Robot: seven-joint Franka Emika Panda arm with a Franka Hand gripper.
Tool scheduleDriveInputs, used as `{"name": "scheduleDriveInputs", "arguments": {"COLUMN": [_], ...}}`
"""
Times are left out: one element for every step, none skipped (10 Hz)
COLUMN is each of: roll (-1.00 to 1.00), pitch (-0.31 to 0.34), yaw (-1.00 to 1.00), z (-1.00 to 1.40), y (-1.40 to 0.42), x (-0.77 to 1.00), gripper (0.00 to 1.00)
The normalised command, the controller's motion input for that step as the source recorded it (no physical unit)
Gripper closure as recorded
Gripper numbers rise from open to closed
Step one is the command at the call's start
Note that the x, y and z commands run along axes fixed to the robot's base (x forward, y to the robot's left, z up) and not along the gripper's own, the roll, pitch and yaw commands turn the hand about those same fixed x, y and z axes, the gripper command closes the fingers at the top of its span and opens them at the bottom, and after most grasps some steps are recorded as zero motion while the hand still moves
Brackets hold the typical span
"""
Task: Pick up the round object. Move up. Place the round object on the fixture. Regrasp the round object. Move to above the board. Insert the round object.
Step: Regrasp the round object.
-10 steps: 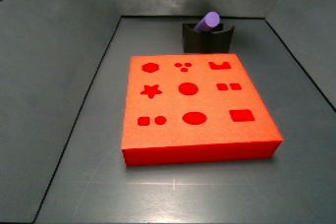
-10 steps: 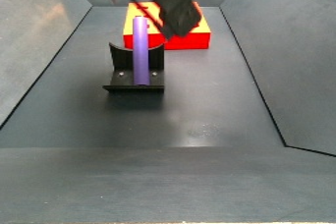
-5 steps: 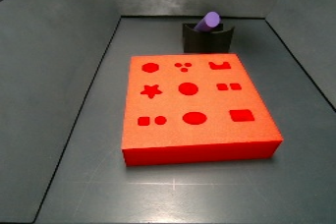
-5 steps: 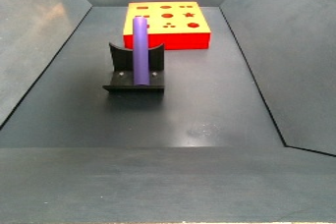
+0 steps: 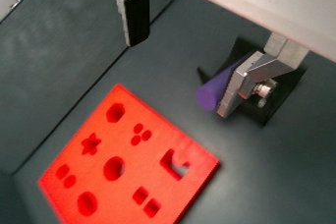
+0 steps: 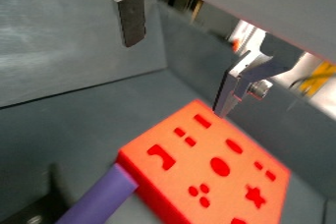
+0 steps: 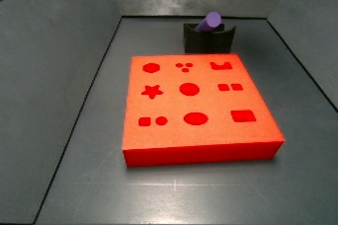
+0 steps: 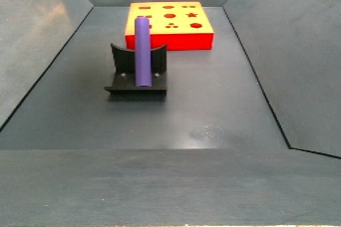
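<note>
The gripper (image 5: 197,51) is seen only in both wrist views, held high above the counter (image 8: 200,112), its two silver fingers (image 5: 133,10) spread wide apart with nothing between them. Below it, the purple round object (image 8: 142,50) leans in the curved notch of the black fixture (image 8: 136,84), its upper end sticking up past the notch. In a side view the fixture is placed just beyond the far edge of the red board (image 7: 199,106), whose top face is cut with circles, a star, squares and an oval.
</note>
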Motion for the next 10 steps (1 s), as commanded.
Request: {"name": "scheduleDriveInputs", "arguments": {"roll": [1.0, 1.0, 1.0, 1.0, 1.0, 1.0, 1.0, 1.0, 1.0, 1.0], "pitch": [0.033, 0.03, 0.026, 0.024, 0.019, 0.017, 0.017, 0.021, 0.03, 0.035], "yaw": [0.02, 0.02, 0.02, 0.02, 0.02, 0.02, 0.02, 0.03, 0.03, 0.03], "z": [0.02, 0.01, 0.01, 0.01, 0.01, 0.01, 0.01, 0.01, 0.01, 0.01], "y": [-0.03, -0.02, -0.02, -0.02, -0.02, -0.02, -0.02, -0.02, -0.02, -0.02], "x": [-0.02, -0.02, -0.02, -0.02, 0.0, 0.0, 0.0, 0.0, 0.01, 0.02], "gripper": [0.0, 0.0, 0.0, 0.0, 0.0, 0.0, 0.0, 0.0, 0.0, 0.0]}}
